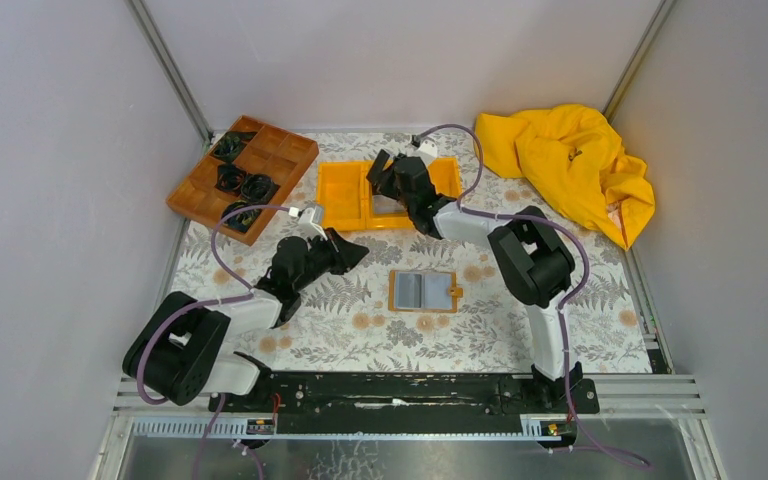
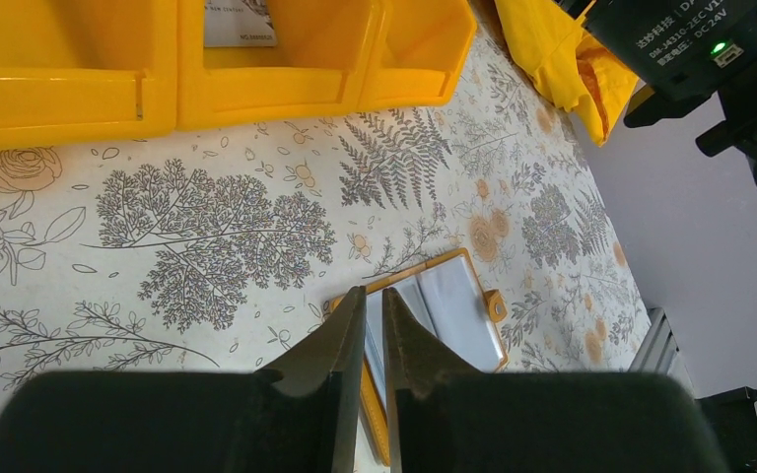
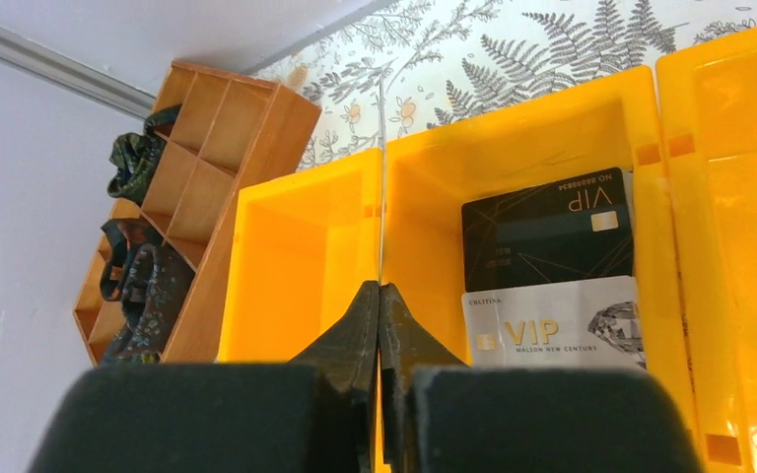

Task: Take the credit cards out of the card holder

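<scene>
Right, the flat orange-tan folding card holder [image 1: 423, 291] lay open on the floral tablecloth [image 1: 360, 330], grey-blue pockets up. It was just ahead of the left gripper [image 2: 374, 293] and not touching it. That gripper's jaws stood barely parted, with nothing between them. The right gripper [image 3: 378, 288] hung over the orange three-compartment plastic bin [image 3: 296, 246], pinched tight on a thin dark card [image 3: 381, 177] seen edge-on, so its face was unreadable. A black credit card [image 3: 542, 236] and a silver-white credit card [image 3: 552, 320] lay flat in the middle compartment, and the silver one's lower edge was cut off by the gripper body. The holder's near corner was hidden behind the left fingers; whether its pockets held cards could not be made out. The holder sat on open cloth, well apart from the bin, with the brown wooden divided tray [image 1: 243, 175] far left and the crumpled yellow cloth [image 1: 570, 165] far right.
</scene>
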Controlling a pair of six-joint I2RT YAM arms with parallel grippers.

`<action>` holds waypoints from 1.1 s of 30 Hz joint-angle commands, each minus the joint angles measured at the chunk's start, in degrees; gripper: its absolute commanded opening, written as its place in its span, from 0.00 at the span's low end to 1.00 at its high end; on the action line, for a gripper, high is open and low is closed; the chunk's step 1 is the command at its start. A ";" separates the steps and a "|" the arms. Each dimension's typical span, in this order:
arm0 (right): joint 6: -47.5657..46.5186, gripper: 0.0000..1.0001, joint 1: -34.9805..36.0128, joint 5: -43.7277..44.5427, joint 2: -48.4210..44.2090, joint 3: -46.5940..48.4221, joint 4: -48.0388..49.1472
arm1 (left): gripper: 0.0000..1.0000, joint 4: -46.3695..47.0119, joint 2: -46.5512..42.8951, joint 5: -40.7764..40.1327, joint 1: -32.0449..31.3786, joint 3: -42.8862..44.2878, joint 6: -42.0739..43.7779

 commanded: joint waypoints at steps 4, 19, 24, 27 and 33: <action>1.63 0.00 0.67 6.11 -1.59 -3.49 8.85 | 0.17 2.58 0.59 1.31 0.65 -0.41 0.06; 3.55 0.00 -3.98 7.38 -14.56 -20.48 16.82 | 0.18 3.74 1.17 2.96 0.76 -0.26 -1.16; 4.94 0.00 -5.90 8.11 -17.40 -25.46 20.20 | 0.18 3.80 1.01 3.03 0.78 -0.37 -1.08; 4.47 0.00 -7.17 8.67 -18.85 -26.75 19.25 | 0.17 3.81 1.10 3.05 0.80 -0.35 -1.08; 4.33 0.00 -8.53 7.69 -17.65 -26.60 18.84 | 0.17 4.49 1.78 3.64 0.83 -0.26 -1.52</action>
